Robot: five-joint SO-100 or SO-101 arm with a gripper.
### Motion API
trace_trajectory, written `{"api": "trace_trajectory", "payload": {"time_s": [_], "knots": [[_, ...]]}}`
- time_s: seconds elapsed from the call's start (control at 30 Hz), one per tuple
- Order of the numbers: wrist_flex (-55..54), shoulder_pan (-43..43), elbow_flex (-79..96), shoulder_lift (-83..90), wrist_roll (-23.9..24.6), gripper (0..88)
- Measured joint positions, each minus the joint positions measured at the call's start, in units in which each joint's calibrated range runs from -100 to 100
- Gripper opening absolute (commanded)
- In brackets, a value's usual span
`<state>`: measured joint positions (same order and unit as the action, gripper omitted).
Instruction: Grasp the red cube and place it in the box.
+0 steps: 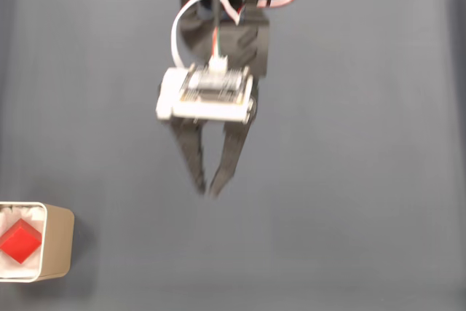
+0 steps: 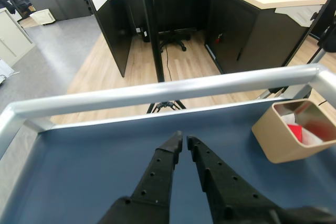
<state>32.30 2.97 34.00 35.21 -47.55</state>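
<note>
The red cube (image 1: 20, 242) already lay inside the box (image 1: 60, 244), resting on the white lining and turned so a corner pointed up the frame; in the fixed view the box sat at about eight o'clock from the gripper (image 1: 208, 191), well apart from it, near the left edge of the grey-blue table (image 1: 349, 180); in the wrist view the box (image 2: 273, 139) stood at roughly two o'clock from the gripper (image 2: 184, 141), with the red cube (image 2: 295, 131) glimpsed low within its walls; the gripper's fingers were drawn nearly together, tips almost touching, holding nothing, and hung over bare table; by that lie the placing looked done; judged from its plain smooth faces and small size, the cube was probably light and rigid, unlikely to crush, though slick enough to slide from a shallow pinch; the sound hold would have been across two opposite flat faces, near the middle, not across corners; lying diagonal in the box, it would have needed the wrist turned to meet those faces, and the thin walls left little room beside it; the box itself looked light and easily nudged
</note>
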Motion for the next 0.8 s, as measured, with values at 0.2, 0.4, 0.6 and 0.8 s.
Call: {"api": "trace_trajectory", "payload": {"time_s": [0.2,0.4,0.6,0.8], "knots": [[-1.4,-3.2,31.6,24.4,-0.6,0.0],[9.5,-3.4,57.6,49.2,-0.7,0.0],[30.5,-3.3,64.9,62.0,0.0,0.0],[41.3,-4.2,65.4,64.8,0.1,0.0]]}}
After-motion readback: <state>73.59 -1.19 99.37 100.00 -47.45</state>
